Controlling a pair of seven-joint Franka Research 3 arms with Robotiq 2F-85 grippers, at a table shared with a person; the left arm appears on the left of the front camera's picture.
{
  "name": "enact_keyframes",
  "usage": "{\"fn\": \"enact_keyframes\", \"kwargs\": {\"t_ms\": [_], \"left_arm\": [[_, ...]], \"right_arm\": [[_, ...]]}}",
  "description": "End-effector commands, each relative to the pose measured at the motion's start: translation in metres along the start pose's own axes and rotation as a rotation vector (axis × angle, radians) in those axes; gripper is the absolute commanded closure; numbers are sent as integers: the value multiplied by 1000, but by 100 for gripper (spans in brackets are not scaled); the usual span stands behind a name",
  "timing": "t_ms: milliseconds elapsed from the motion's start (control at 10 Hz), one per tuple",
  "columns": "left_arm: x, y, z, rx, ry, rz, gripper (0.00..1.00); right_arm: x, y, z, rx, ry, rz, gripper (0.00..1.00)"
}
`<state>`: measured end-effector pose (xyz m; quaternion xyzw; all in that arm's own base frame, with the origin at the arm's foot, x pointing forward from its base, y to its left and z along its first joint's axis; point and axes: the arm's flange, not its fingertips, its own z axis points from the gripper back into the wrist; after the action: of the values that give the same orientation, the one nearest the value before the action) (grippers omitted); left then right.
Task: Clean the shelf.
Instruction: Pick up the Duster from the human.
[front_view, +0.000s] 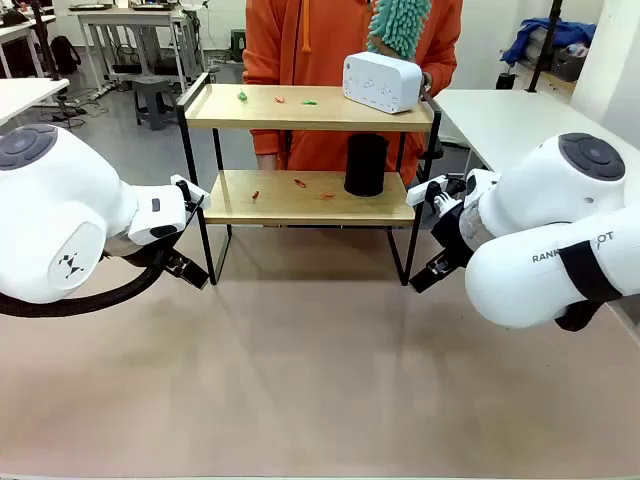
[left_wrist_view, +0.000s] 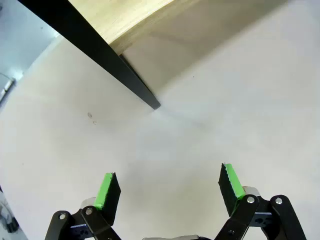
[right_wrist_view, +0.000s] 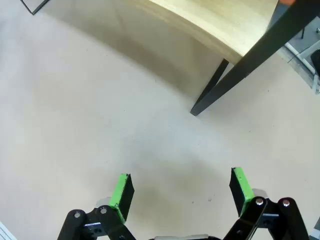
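Left gripper (left_wrist_view: 169, 184) wide open, empty, over bare table (left_wrist_view: 225, 100). Shelf (left_wrist_view: 100, 54) just ahead of it, leg foot up-left of the fingers. Right gripper (right_wrist_view: 181, 189) also wide open, empty, shelf leg ahead, up-right. Beyond both: scraps (front_view: 242, 96) on both boards, black cylinder (front_view: 366, 164) lower, white box (front_view: 382, 80) upper.

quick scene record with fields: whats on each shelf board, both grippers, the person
shelf: two wooden boards, black frame, on table
top board: white box, green and red scraps
lower board: black cylinder, red scraps
left gripper: open, empty, over table by a shelf leg
right gripper: open, empty, by the other front leg
person: behind shelf, holding teal duster
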<state>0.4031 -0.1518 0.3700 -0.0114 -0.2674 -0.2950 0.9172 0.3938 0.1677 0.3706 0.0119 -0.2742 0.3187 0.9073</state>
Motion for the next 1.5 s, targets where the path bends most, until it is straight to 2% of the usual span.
{"fn": "enact_keyframes", "kwargs": {"t_ms": [0, 1200, 1300, 1400], "left_arm": [[0, 0, 0, 0, 0, 0, 0], [0, 0, 0, 0, 0, 0, 0], [0, 0, 0, 0, 0, 0, 0], [-8, 7, 25, -165, 114, 5, 0]], "right_arm": [[0, 0, 0, 0, 0, 0, 0], [0, 0, 0, 0, 0, 1, 0], [1, -4, 10, 68, 68, 8, 0], [-4, -18, 30, 121, 194, -86, 0]]}}
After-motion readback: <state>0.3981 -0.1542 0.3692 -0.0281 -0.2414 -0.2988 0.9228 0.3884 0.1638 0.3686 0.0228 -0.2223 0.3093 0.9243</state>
